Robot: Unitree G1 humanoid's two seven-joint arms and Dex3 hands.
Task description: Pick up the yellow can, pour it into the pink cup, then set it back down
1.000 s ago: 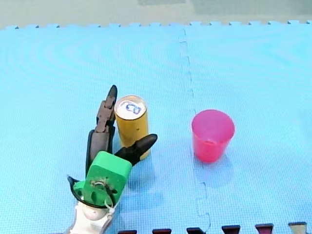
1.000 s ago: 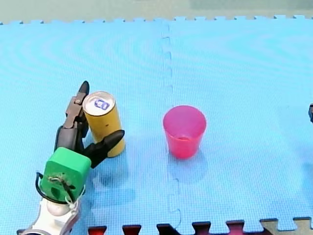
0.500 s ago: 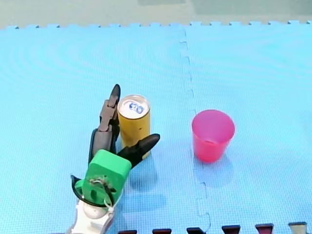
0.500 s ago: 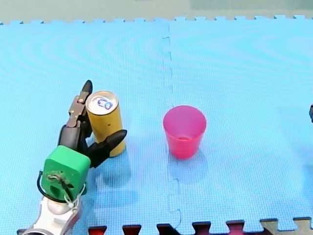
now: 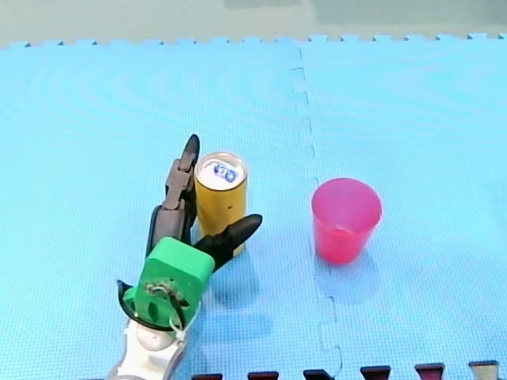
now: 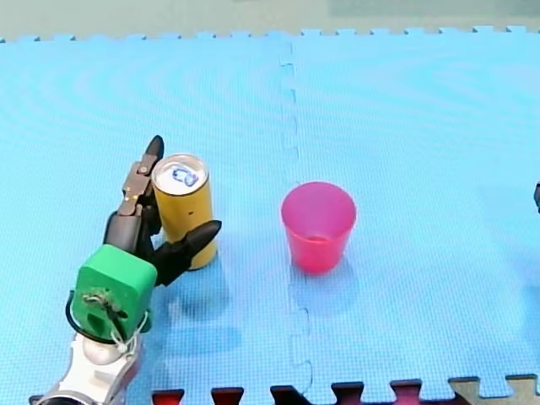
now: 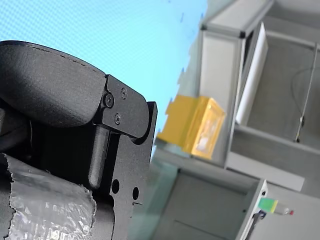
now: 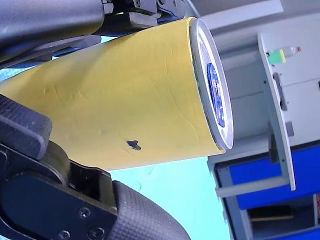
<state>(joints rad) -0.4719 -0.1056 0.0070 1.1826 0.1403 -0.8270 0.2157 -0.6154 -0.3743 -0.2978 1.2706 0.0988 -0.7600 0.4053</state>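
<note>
The yellow can (image 5: 221, 207) stands upright on the blue foam mat (image 5: 396, 119), left of the middle. My left hand (image 5: 221, 184), reaching in from the lower left with a green block on its wrist, is shut on the can: two fingers (image 5: 184, 170) on its left side, the thumb (image 5: 234, 236) across its lower front. In the second wrist view the can (image 8: 135, 100) lies between the same dark fingers (image 8: 55, 20). The pink cup (image 5: 345, 219) stands upright to the can's right, apart from it, open end up.
A jigsaw seam (image 5: 310, 150) in the mat runs between can and cup. The mat's front edge (image 5: 372, 370) is close to me. A small dark part (image 6: 537, 196) shows at the right edge. In the first wrist view, a yellow box (image 7: 195, 125) sits by grey cabinets.
The can, in my left hand, has shifted slightly to the right and a little away from me. The pink cup has not moved.
</note>
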